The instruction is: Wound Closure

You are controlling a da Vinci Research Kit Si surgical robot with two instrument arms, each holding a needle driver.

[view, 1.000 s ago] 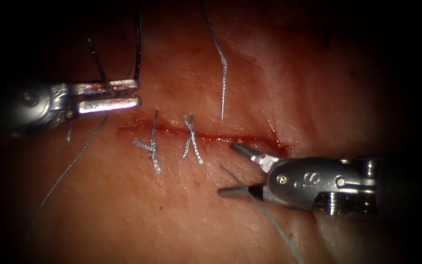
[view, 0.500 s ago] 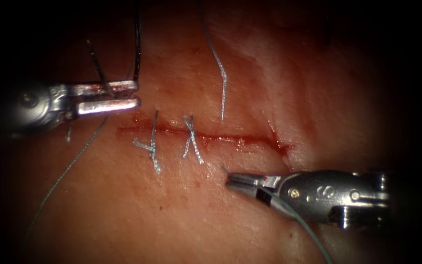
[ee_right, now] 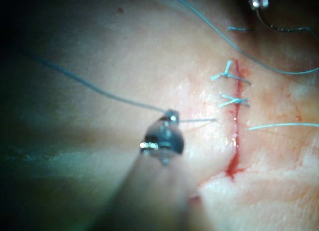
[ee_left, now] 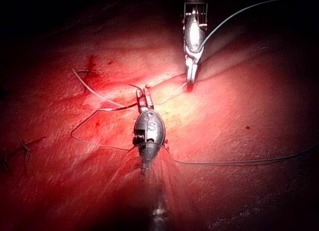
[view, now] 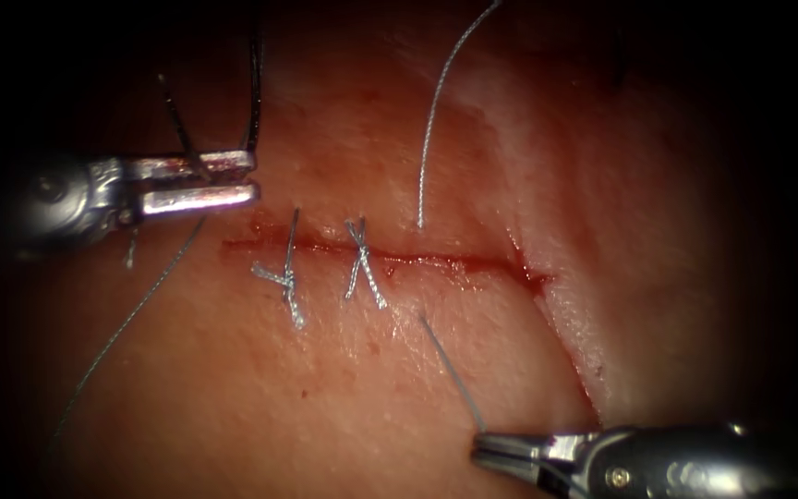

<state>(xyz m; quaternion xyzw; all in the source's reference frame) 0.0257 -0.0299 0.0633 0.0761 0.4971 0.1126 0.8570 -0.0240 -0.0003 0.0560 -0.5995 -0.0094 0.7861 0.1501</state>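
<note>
Left tool (view: 198, 180): its jaws were clamped on the dark curved needle (view: 253, 83), at the far left end of the cut (view: 390, 261).
Needle: it rose from the left jaws, clear of the tissue (view: 325, 388); I cannot tell where along its curve it was held.
Right tool (view: 496, 451): its jaws were closed on the thread (view: 450, 368), below the cut toward its right end.
Thread: it ran taut from the right jaws up to the tissue just below the cut; another strand (view: 427, 139) rose from above the cut.
Stitches (view: 362, 263): two tied ones crossed the cut's left part.
Red fluid (view: 473, 268): it lay along the cut.
</note>
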